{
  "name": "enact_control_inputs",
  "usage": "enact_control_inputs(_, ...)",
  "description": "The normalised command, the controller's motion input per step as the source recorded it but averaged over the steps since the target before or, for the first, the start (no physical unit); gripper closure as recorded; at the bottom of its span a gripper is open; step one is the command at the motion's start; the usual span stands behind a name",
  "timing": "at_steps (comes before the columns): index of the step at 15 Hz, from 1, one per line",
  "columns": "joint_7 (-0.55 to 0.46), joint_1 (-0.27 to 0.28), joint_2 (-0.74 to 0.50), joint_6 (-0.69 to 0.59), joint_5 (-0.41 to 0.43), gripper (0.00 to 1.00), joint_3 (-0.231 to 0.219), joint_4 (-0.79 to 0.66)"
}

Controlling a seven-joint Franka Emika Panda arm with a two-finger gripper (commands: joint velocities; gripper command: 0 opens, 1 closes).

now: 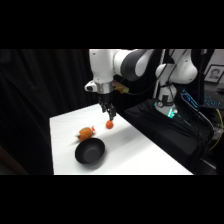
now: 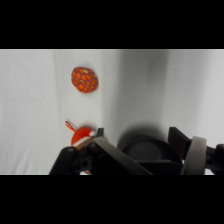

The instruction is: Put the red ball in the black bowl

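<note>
Dark room, white table [image 1: 145,155]; jaws [image 1: 109,118] above red ball [image 1: 109,124], open and empty.

White arm reaches in from its base at the table's far right side, upper links running level above the far edge, then the wrist section turning straight down. Gripper [image 1: 108,114] points down over the middle of the table, near the bowl, hanging above the surface, not touching it. Black finger assembly below a white wrist flange. In the wrist view the black linkage [image 2: 100,157] and a pale finger [image 2: 192,155] rise from the bottom edge, spread well apart.
</note>
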Motion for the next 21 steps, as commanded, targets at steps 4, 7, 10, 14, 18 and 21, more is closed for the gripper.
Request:
enact_control_inputs(4,-0.16,-0.114,-0.20,0.22,0.093,0.00,-0.069,-0.25)
enact_control_inputs(7,-0.24,-0.133,-0.18,0.29,0.161,0.00,-0.081,-0.28)
enact_control_inputs(10,-0.25,-0.117,-0.17,0.33,0.185,0.00,-0.068,-0.29)
enact_control_inputs(14,-0.25,-0.095,-0.14,0.39,0.181,0.00,-0.052,-0.30)
enact_control_inputs(18,-0.22,-0.068,-0.03,0.39,0.175,0.00,-0.031,-0.25)
enact_control_inputs(21,-0.24,-0.059,0.10,0.39,0.219,0.00,-0.005,-0.16)
